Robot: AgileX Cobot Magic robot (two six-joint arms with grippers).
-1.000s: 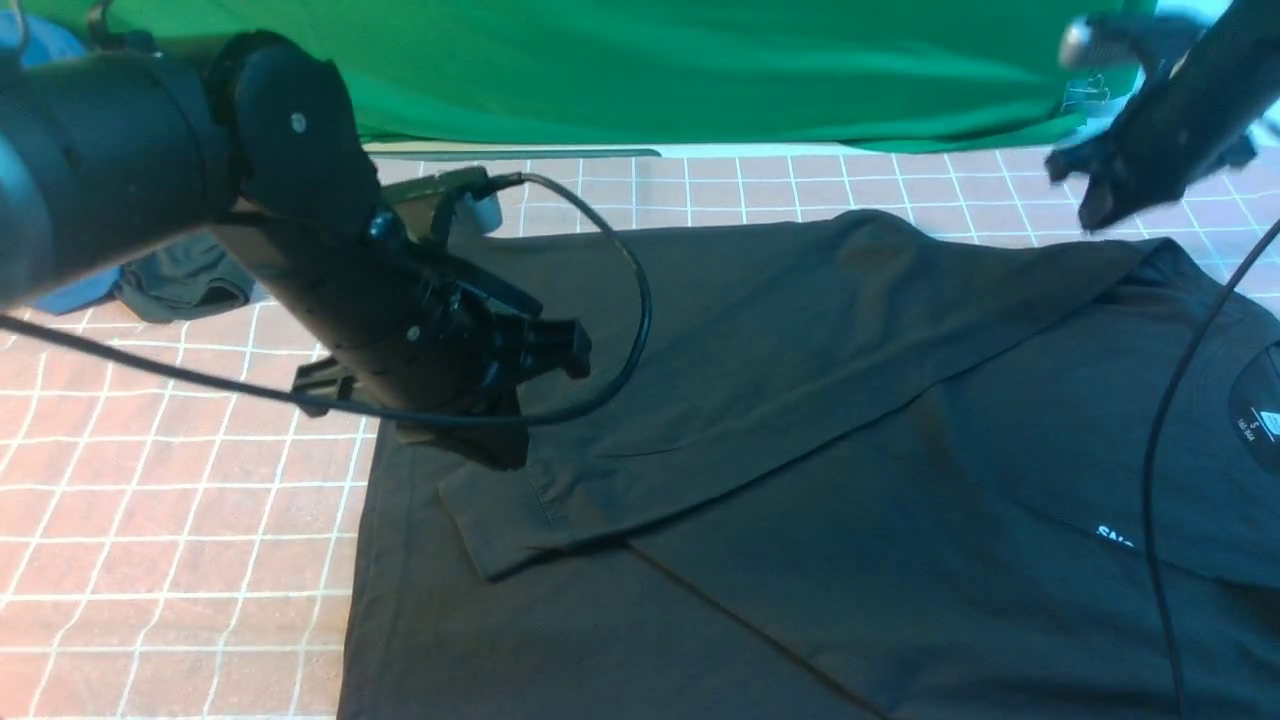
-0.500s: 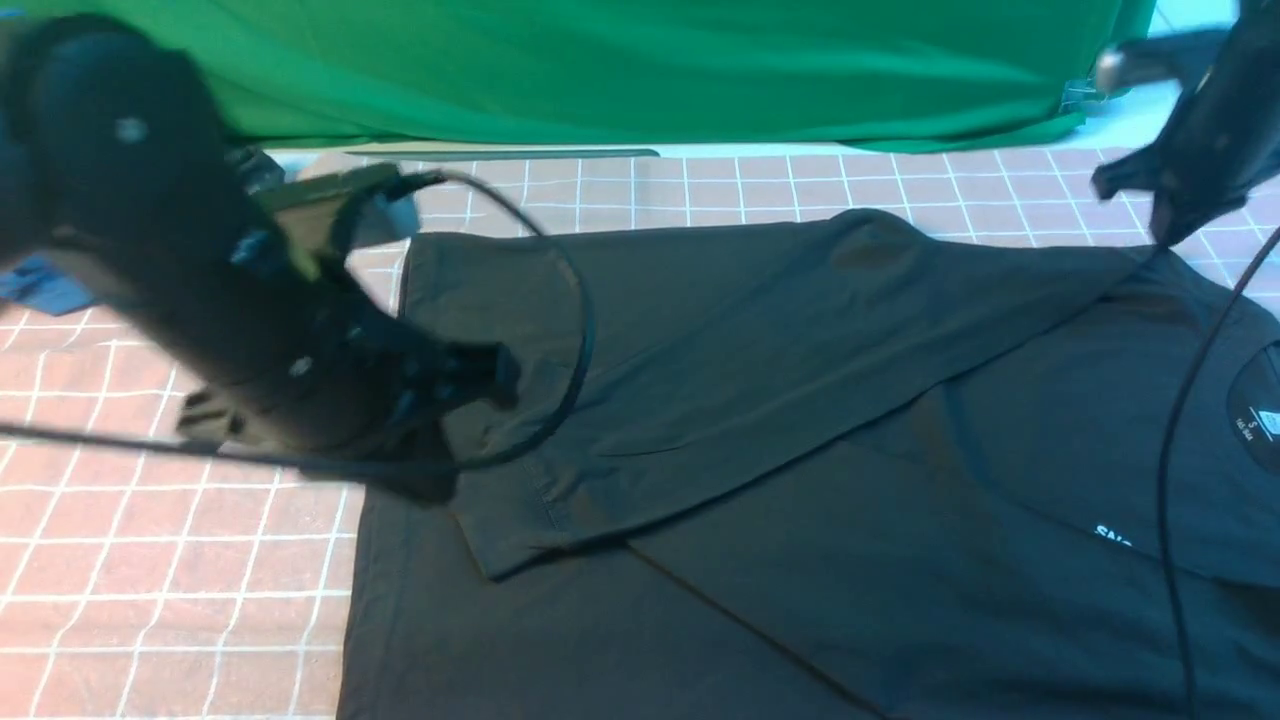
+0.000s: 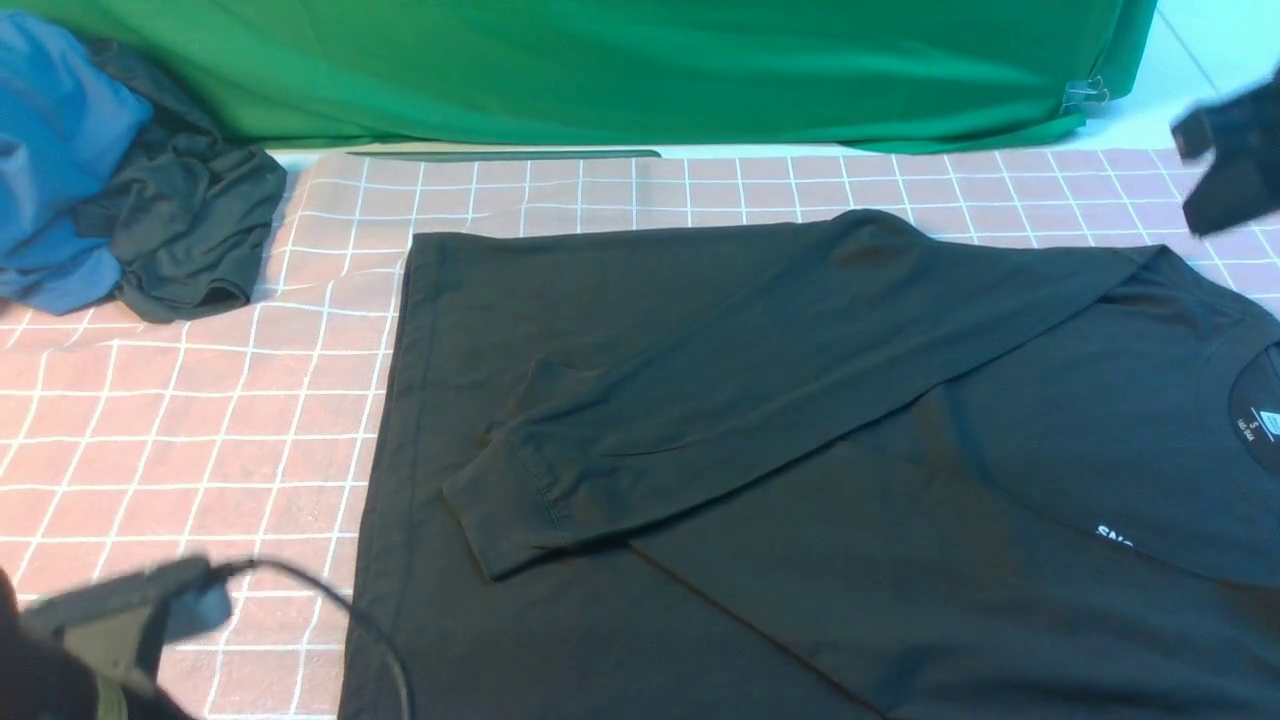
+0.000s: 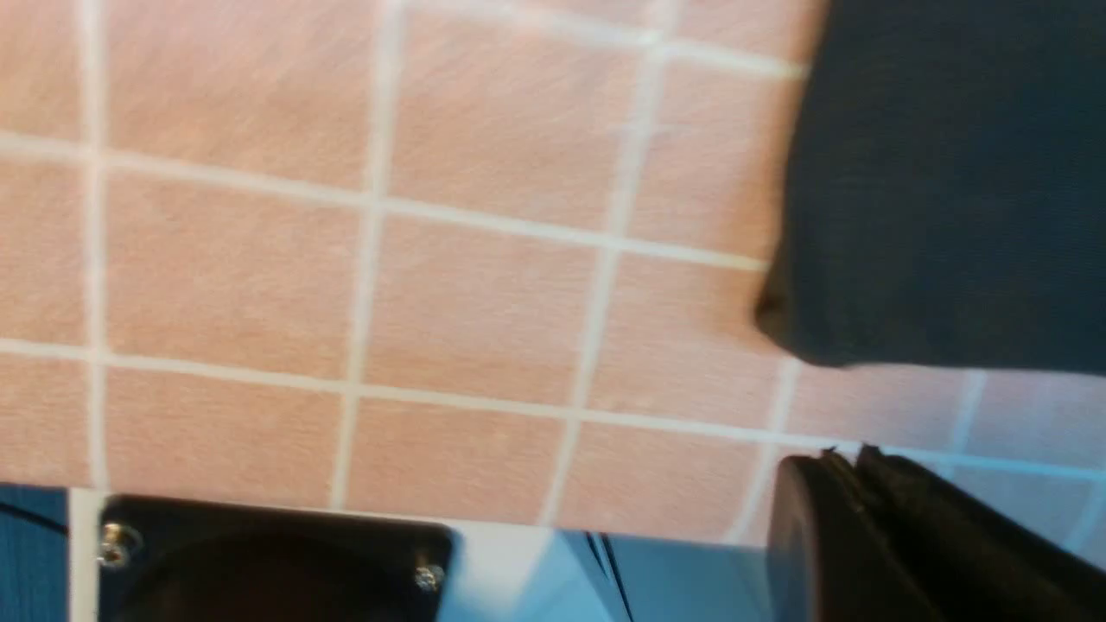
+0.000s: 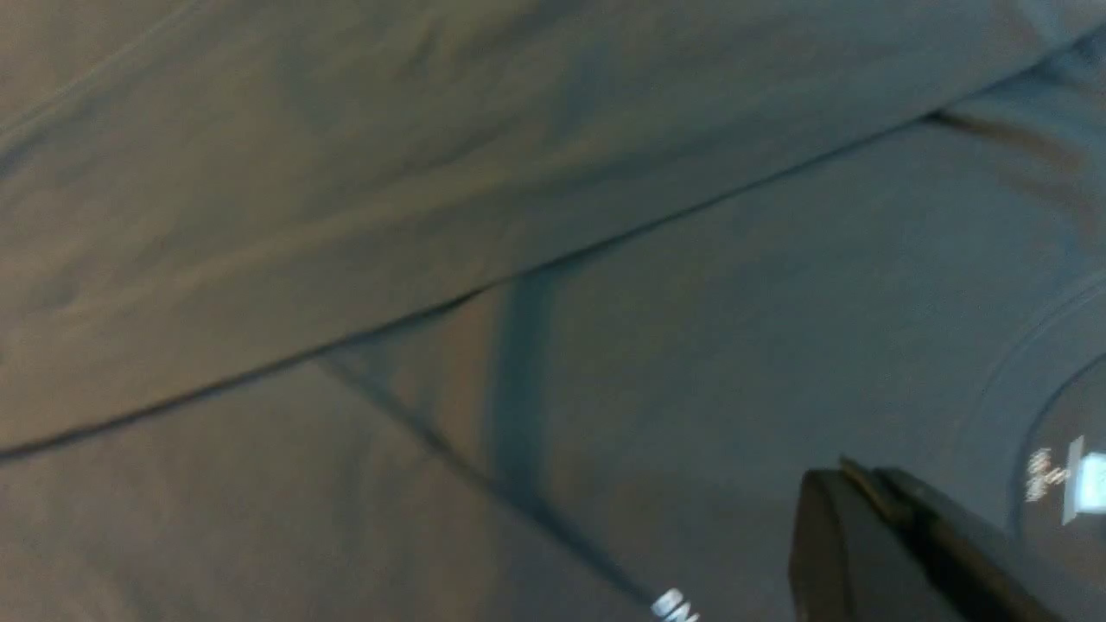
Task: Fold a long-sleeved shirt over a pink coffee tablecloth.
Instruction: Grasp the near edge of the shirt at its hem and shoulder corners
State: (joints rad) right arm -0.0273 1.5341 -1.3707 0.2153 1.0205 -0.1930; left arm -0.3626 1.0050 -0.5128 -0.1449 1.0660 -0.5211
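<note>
The black long-sleeved shirt (image 3: 800,400) lies flat on the pink coffee tablecloth (image 3: 180,420). One sleeve is folded diagonally across its body, with the ribbed cuff (image 3: 500,510) lying free. The neck label (image 3: 1265,420) and part of the white print (image 3: 1115,537) show at the right. In the left wrist view my left gripper (image 4: 851,453) hangs over the tablecloth (image 4: 475,285) near a shirt corner (image 4: 950,173), its jaws together and holding nothing. My right gripper (image 3: 1215,205) is blurred at the far right edge. In the right wrist view that gripper (image 5: 864,473) is shut and empty above the shirt (image 5: 518,216).
A blue garment (image 3: 50,150) and a smaller dark grey garment (image 3: 190,230) lie heaped at the far left. A green backdrop (image 3: 640,70) hangs along the back. My left wrist's camera and cable (image 3: 130,610) sit at the near left corner.
My left arm has pulled back from the sleeve cuff to the near left corner, leaving the sleeve lying on the shirt. My right arm has shifted further right and up.
</note>
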